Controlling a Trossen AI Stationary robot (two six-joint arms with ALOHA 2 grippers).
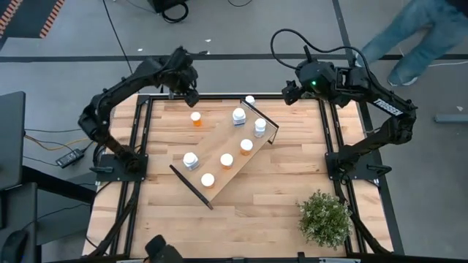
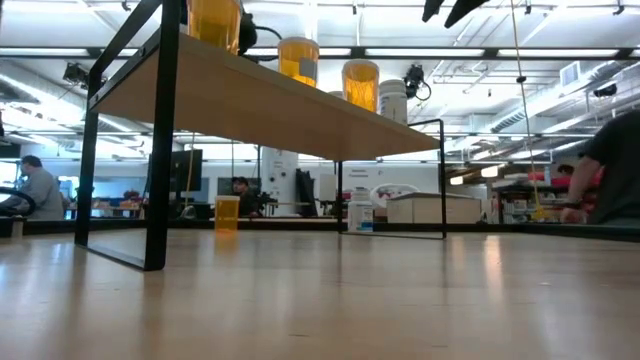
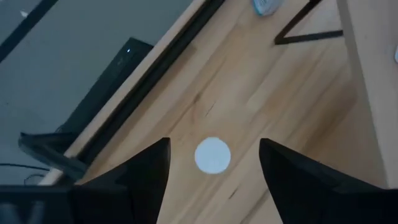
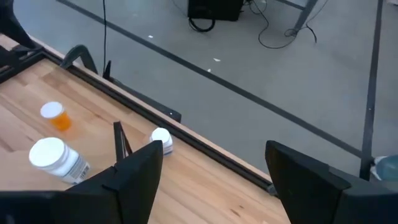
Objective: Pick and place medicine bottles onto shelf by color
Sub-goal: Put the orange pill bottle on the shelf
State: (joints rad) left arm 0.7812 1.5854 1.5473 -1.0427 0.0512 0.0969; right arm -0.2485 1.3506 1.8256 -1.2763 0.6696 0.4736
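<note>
The shelf (image 1: 223,153) lies slantwise mid-table and carries several white-capped medicine bottles, white ones (image 1: 239,115) and orange ones (image 1: 227,159). An orange bottle (image 1: 196,118) stands upright on its base on the tabletop beyond the shelf's left side. A white bottle (image 1: 249,100) stands near the table's far edge. My left gripper (image 1: 191,95) hangs open above the orange bottle. In the left wrist view that bottle's white cap (image 3: 212,155) shows below and between the fingers, apart from both. My right gripper (image 1: 287,91) waits open, high over the far edge (image 4: 214,149).
A potted plant (image 1: 324,217) stands at the near right corner. Black frame rails (image 1: 146,131) run along the table's sides. The shelf's dark end panels (image 1: 191,187) rise at both of its ends. Bare wood lies near the front edge. A person's legs (image 1: 409,36) show on the floor beyond.
</note>
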